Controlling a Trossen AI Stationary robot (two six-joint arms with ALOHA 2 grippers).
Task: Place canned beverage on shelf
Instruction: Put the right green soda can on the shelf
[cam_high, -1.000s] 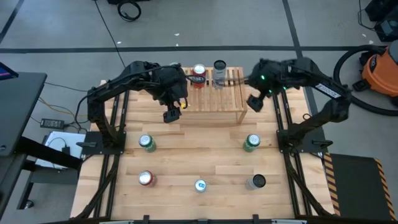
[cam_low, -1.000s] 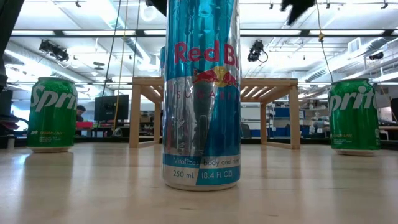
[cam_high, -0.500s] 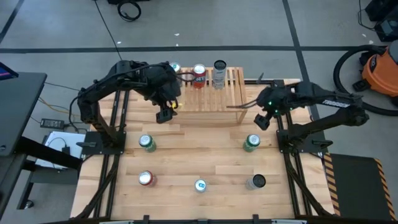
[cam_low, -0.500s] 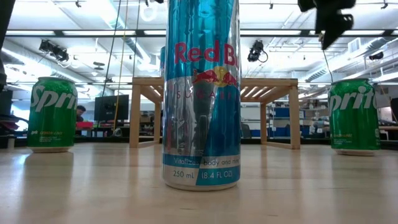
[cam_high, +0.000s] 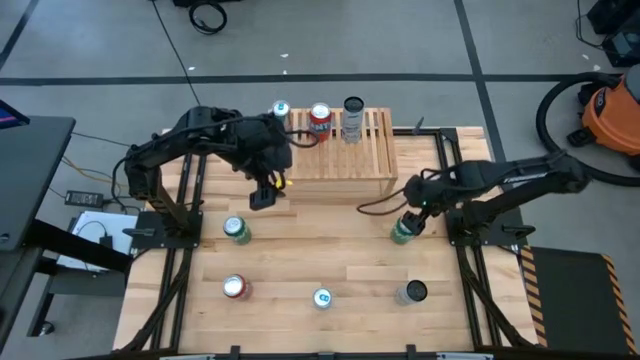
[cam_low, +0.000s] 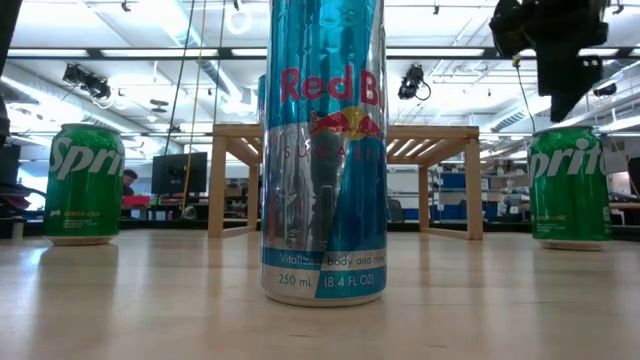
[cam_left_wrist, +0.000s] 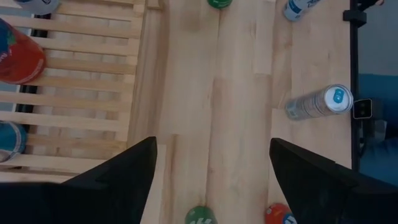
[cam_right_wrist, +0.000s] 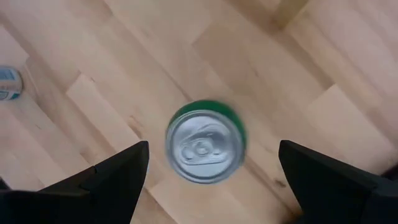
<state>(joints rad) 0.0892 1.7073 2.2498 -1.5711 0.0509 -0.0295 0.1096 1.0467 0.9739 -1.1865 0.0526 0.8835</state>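
Counter (cam_high: 330, 250): wooden slatted shelf (cam_high: 340, 150) at the far edge, three cans already standing on it. Right gripper (cam_high: 410, 218) hangs directly above an upright green Sprite can (cam_right_wrist: 205, 146) near the counter's right edge, fingers (cam_right_wrist: 112, 180) spread wide and empty either side of its top, can's long axis vertical, straight below. Left gripper (cam_high: 262, 192), fingers parted and empty, waits by the shelf's left front corner; right arm is clearly nearer.

A green can (cam_right_wrist: 206, 145) stood upright on the light wooden table (cam_right_wrist: 118, 74), seen from directly above, silver lid and pull tab showing; the right gripper's (cam_right_wrist: 208, 186) dark fingers (cam_right_wrist: 112, 177) stood wide apart on either side; another can (cam_right_wrist: 9, 84) lay at the frame's edge.
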